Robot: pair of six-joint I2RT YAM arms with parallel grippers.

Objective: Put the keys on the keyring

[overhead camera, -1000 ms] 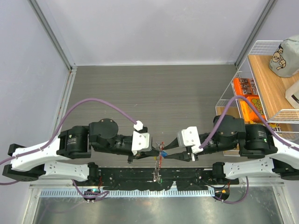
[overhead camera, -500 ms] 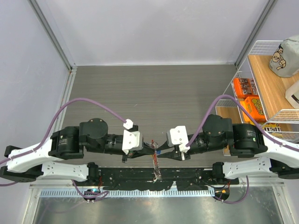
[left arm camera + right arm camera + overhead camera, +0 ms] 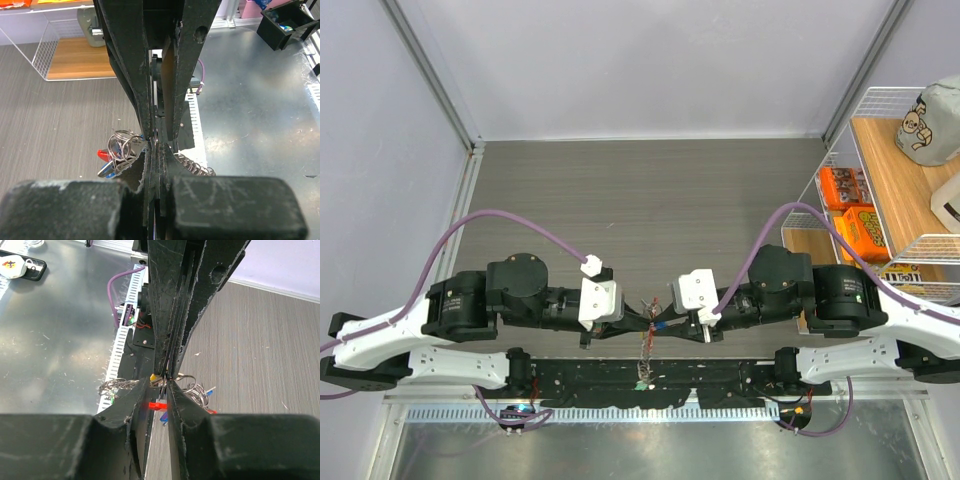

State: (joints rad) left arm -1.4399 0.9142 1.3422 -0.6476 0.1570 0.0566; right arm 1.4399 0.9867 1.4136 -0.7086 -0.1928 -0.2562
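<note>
Item: keys [image 3: 648,306] + keyring [image 3: 645,352]. Loc.: between the two arm tips, centre, close to the near edge of the table [image 3: 650,200]. Top view gives you layout only: left gripper [image 3: 638,322] and right gripper [image 3: 660,324] meet tip to tip at the bunch, jaws too small there to read. Left wrist view adds for you: left fingers [image 3: 150,167] clenched tight together at the tips on the keyring's wire. Ring loops [image 3: 122,145] bulge just beside the pinch, w/ red tag [image 3: 102,153] and blue tag [image 3: 106,171] under them, and the chain [image 3: 195,167] on the opp. side. Right wrist view adds: right fingers [image 3: 180,405] clamped to a narrow slit on a key, a red tag [image 3: 156,405] in the slit and a yellow tag [image 3: 152,376] at the tips. Exact contact pt hidden, can't tell. Orientation: in top view the chain's long axis runs from the bunch straight toward the near edge, crossing the black base rail [image 3: 580,375]. There is a green speck at its end, too small to ID. Surroundings: wire shelf [image 3: 880,95] at right w/ orange packets [image 3: 842,185] and a grey soft item w/ cartoon face [image 3: 930,120]; purple cables [image 3: 520,215]; metal plate [image 3: 620,450] at front. Obstruction: in each wrist view the other arm's fingers fill the upper centre and cover the pinch from you.
</note>
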